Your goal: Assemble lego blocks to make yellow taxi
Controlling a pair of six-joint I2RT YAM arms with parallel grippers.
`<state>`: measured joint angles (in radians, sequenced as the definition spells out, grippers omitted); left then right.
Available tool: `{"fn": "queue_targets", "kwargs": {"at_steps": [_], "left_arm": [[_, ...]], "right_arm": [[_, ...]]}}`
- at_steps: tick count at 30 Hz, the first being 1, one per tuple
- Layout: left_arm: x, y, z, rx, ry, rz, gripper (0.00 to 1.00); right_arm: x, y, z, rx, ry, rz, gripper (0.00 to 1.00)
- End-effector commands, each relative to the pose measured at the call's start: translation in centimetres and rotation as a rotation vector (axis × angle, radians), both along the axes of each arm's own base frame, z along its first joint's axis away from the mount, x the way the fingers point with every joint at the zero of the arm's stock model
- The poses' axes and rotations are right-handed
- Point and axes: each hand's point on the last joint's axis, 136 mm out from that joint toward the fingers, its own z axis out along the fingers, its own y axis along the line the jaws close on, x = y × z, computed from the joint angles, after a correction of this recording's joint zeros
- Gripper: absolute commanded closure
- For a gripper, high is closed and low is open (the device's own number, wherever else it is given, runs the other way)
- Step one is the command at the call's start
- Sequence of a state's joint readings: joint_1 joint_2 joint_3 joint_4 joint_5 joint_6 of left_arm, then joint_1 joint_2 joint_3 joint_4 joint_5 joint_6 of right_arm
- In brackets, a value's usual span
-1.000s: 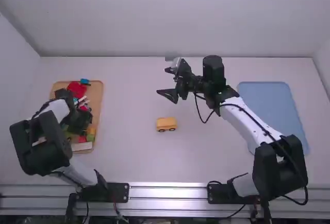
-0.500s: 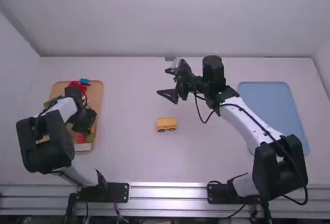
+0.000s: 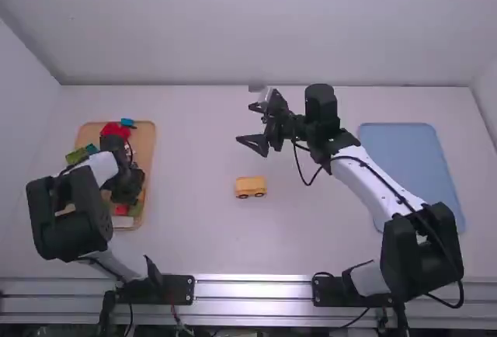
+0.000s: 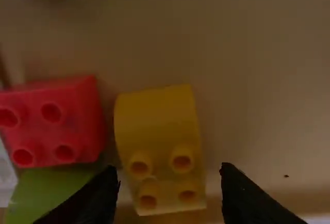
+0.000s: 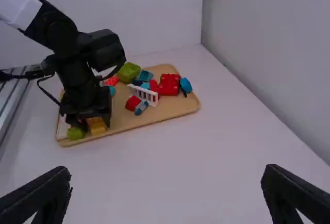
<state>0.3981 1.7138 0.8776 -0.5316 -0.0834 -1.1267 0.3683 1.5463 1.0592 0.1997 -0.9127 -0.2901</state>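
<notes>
Left gripper [image 3: 126, 187] shifted over tray [image 3: 147, 143]; yellow block [image 4: 157, 118] near edge.

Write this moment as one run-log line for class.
left end effector: open, over yellow block | right end effector: open, empty | wheeled piece: on table

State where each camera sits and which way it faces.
High: fixed above and behind left arm and right arm, both showing; faces forward-down onto table.
Left wrist: on left arm, facing down at yellow block; left tool shows.
Right wrist: on right arm, facing across table to wooden tray; right tool, left arm show.
High and right wrist share wooden tray and left arm.
</notes>
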Motion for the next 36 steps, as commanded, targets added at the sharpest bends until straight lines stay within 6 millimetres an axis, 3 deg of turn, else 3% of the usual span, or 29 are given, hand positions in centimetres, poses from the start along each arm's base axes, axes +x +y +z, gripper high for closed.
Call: {"fn": "queue_targets", "kwargs": {"at_steps": [1,9,16,19,21,25,29,33,36], "left_arm": [[-0.6,0.3,-0.2,0.014,0.021,0.006,0.49],[-1.3,0.8,-0.4,0.049,0.047,0.004,0.66],[-1.5,0.6,-0.6,0.049,0.052,-0.010,0.67],[-1.7,0.9,-0.8,0.049,0.050,0.003,0.76],[-1.8,1.1,-0.6,0.045,0.052,0.007,0.77],[-0.2,1.9,0.8,0.005,0.009,-0.104,0.90],[2.4,2.4,3.7,-0.018,-0.050,-0.315,0.96],[4.4,1.5,5.4,-0.016,-0.083,-0.510,0.98],[6.6,-0.9,6.9,-0.003,-0.120,-0.770,0.98]], "right_arm": [[0.5,0.2,1.1,0.013,-0.018,0.003,0.01],[0.4,0.2,1.0,0.012,-0.014,0.005,0.01],[0.3,0.2,1.0,0.013,-0.010,0.011,0.01],[0.1,0.3,1.1,0.017,-0.010,0.021,0.01],[-0.2,0.4,1.2,0.025,-0.007,0.042,0.01],[-0.4,0.4,1.3,0.030,-0.005,0.053,0.01],[-0.3,0.0,1.4,0.035,-0.004,0.055,0.01],[-0.5,0.1,1.6,0.043,-0.009,0.070,0.01],[-0.4,0.0,1.5,0.039,-0.024,0.069,0.01]]}}
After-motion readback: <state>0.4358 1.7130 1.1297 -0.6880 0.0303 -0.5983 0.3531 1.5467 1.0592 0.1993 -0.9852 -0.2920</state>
